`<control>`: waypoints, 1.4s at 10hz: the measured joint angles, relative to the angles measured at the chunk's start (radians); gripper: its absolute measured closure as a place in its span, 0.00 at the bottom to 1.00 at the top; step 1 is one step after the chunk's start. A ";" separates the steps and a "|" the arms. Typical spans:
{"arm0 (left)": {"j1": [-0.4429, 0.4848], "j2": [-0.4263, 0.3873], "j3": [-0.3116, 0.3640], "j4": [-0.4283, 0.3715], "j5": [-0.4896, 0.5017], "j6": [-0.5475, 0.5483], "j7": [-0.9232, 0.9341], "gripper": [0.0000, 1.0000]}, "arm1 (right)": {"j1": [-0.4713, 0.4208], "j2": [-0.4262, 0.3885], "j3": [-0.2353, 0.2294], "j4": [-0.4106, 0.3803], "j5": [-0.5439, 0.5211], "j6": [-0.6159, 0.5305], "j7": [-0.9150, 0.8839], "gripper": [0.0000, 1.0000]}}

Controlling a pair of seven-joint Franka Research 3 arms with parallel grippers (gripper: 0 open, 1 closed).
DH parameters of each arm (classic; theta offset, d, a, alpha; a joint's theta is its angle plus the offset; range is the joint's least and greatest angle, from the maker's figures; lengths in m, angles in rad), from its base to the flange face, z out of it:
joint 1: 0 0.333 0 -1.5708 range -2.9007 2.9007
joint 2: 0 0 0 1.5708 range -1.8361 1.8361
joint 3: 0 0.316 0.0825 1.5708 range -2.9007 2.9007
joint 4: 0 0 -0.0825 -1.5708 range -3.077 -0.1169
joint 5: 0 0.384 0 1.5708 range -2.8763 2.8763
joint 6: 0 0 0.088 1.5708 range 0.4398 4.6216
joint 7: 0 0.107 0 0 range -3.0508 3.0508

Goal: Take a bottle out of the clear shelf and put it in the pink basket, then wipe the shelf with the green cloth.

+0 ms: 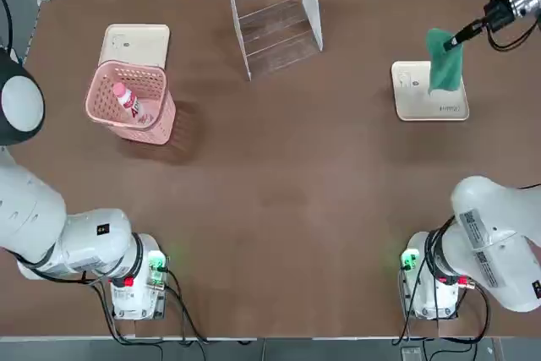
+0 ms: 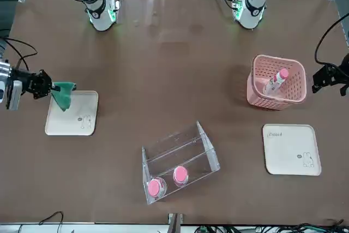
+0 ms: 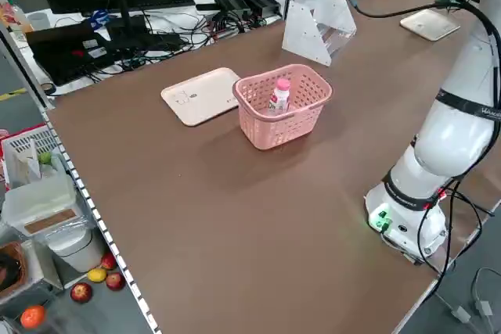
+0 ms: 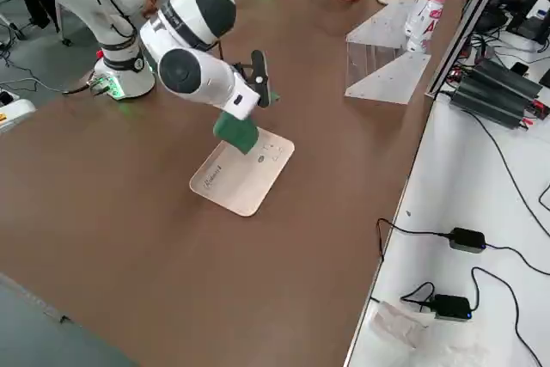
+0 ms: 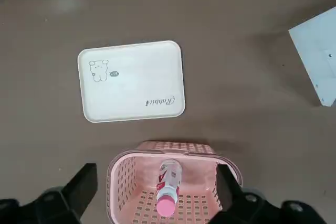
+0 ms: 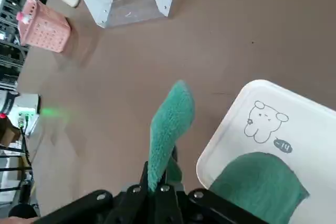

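The pink basket (image 1: 157, 123) stands at the table's left with a white, pink-capped bottle (image 1: 128, 101) leaning inside it. My left gripper (image 5: 155, 176) hovers open over the basket (image 5: 126, 192) and holds nothing. The clear shelf (image 1: 313, 6) sits at the far middle edge, with two pink-capped bottles (image 2: 155, 187) in it. At the far right, my right gripper (image 1: 461, 38) is shut on the top of the green cloth (image 1: 444, 61). The cloth (image 6: 170, 121) hangs down from it, its lower end over a cream tray (image 1: 414, 103).
A second cream tray (image 1: 135, 42) lies just behind the basket. Cables and power bricks crowd the bench past the table's far edge, behind the shelf (image 4: 387, 62). Both arm bases stand at the near edge.
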State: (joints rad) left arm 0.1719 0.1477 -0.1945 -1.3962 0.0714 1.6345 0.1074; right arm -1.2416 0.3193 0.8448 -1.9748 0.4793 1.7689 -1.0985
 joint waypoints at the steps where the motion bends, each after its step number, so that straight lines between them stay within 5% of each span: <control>1: 0.000 0.000 0.000 0.000 0.000 0.000 0.000 0.00 | -0.013 0.027 -0.001 -0.015 0.015 0.002 -0.016 0.97; 4: -0.001 0.000 0.000 0.000 0.000 0.000 0.000 0.00 | -0.016 0.083 -0.026 -0.039 0.030 0.024 -0.044 0.97; 9: -0.001 0.000 -0.001 0.000 0.000 0.000 0.000 0.00 | 0.025 0.223 -0.218 -0.006 0.006 0.056 -0.255 0.97; 14: -0.001 0.000 -0.001 0.000 0.000 0.000 0.000 0.00 | 0.058 0.267 -0.303 0.082 -0.105 0.062 -0.350 0.96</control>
State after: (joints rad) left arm 0.1709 0.1477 -0.1950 -1.3961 0.0714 1.6345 0.1074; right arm -1.1838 0.5859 0.5422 -1.8930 0.3746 1.8314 -1.4485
